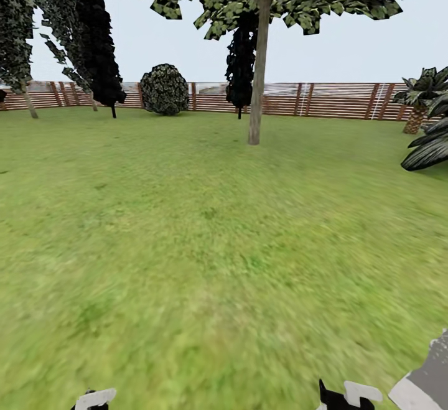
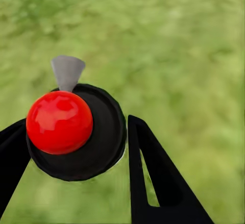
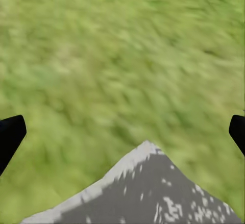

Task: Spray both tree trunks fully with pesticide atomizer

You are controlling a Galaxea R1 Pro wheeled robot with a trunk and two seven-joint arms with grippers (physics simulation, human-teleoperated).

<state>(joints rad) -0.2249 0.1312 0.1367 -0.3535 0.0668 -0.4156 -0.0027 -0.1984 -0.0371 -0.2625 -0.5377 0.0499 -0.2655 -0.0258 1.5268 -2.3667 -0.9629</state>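
Two black fingers point(image 2: 153, 178) of the left gripper point(image 2: 71, 157) clamped on the pesticide atomizer point(image 2: 76, 132), red cap and grey nozzle poking out between them, lawn point(image 2: 178, 40) beneath. Right gripper point(image 3: 122, 132) spread wide, holding nothing, above grass. Far ahead of both, one tree trunk point(image 1: 258, 74) standing before the fence point(image 1: 336, 99).

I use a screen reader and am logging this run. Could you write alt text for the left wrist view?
A black round-topped pesticide atomizer with a glossy red ball cap and grey nozzle sits between the two black fingers of the left gripper. Behind it lies blurred green lawn.
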